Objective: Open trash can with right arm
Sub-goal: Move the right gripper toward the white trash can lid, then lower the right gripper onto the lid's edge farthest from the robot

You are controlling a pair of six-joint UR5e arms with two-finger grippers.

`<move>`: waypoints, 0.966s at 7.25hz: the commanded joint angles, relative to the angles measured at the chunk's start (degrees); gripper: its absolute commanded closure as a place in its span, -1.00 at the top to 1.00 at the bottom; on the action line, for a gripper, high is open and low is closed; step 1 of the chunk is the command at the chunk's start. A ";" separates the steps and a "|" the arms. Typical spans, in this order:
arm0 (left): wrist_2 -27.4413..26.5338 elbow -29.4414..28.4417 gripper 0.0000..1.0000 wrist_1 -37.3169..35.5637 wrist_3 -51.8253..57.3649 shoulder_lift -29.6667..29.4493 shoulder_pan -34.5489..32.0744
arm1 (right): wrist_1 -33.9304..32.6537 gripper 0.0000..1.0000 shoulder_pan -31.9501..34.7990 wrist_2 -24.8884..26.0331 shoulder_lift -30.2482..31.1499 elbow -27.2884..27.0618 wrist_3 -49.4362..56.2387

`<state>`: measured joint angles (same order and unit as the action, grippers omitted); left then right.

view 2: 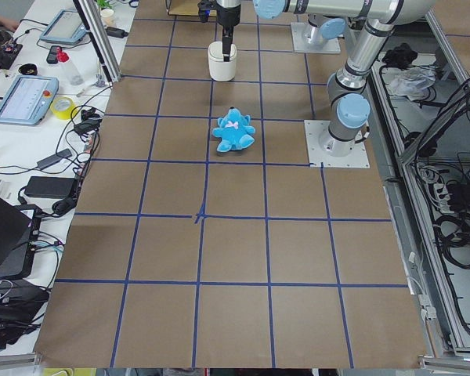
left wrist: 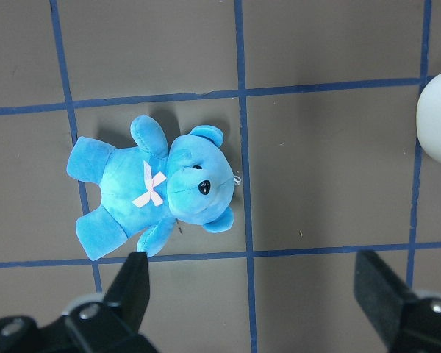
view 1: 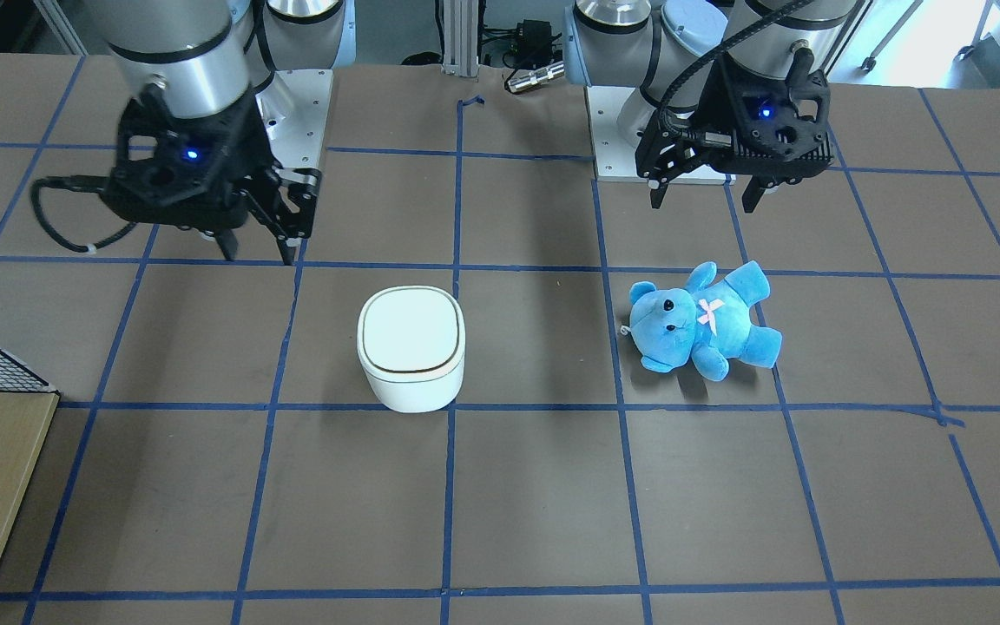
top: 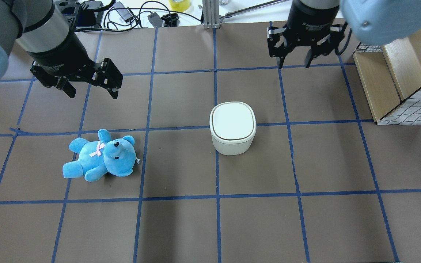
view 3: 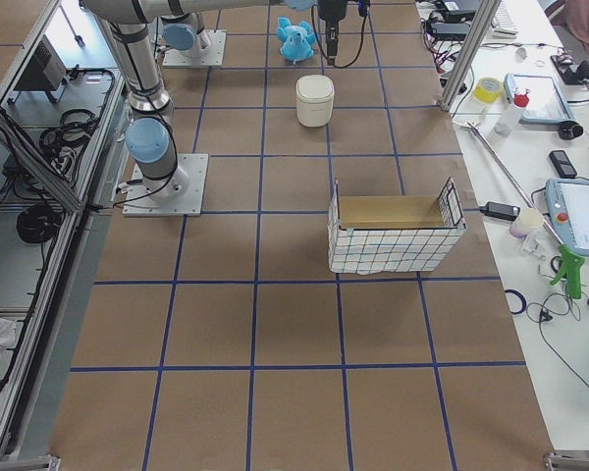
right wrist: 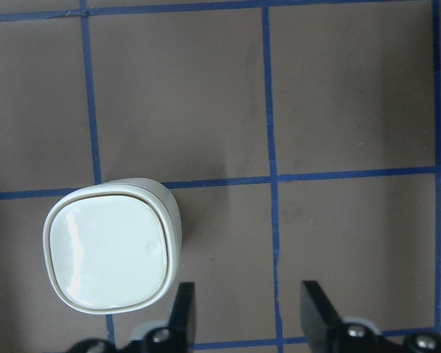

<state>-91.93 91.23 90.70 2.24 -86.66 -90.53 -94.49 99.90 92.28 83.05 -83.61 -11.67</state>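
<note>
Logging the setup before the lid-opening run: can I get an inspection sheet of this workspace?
Surface: brown table, blue tape grid.
Job's things: trash can upright, lid shut, untouched.
Clutter: blue teddy on its back, apart from the can; mesh-sided wooden crate at the table's right-arm end.
Hands: right hand open, empty, raised clear of the can; left hand open, empty, raised.
Cables: thin black loop hangs off the right wrist; ribbed cable along the left arm.
Surroundings: side bench with tablet, tape roll.
</note>
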 commanded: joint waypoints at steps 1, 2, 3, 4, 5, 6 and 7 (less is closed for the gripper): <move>0.00 0.00 1.00 0.00 -0.05 0.00 0.00 | -11.55 -1.00 4.16 -0.43 -2.80 -8.36 -4.75; 0.00 0.00 1.00 0.00 0.04 0.00 0.00 | -16.21 -1.00 4.16 -0.61 -3.33 -12.76 -4.85; 0.00 0.00 1.00 0.00 -0.05 0.00 0.00 | -18.69 -1.00 4.25 -0.52 -3.60 -15.76 -5.11; 0.00 0.00 1.00 0.00 0.04 0.00 0.00 | -18.72 -1.00 4.43 -1.30 -3.68 -16.75 -5.11; 0.00 0.00 1.00 -0.09 0.04 0.00 0.00 | -18.72 -1.00 5.12 -3.75 -3.77 -16.85 -5.72; 0.00 0.00 1.00 0.00 -0.05 0.00 0.00 | -18.98 -1.00 6.26 -3.68 -5.17 -16.85 -6.42; 0.00 0.00 1.00 0.00 0.04 0.00 0.00 | -20.29 -1.00 6.79 -3.77 -5.88 -16.85 -6.52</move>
<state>-91.93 91.23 90.68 2.25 -86.66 -90.53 -113.60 105.77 88.90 78.25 -100.33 -17.78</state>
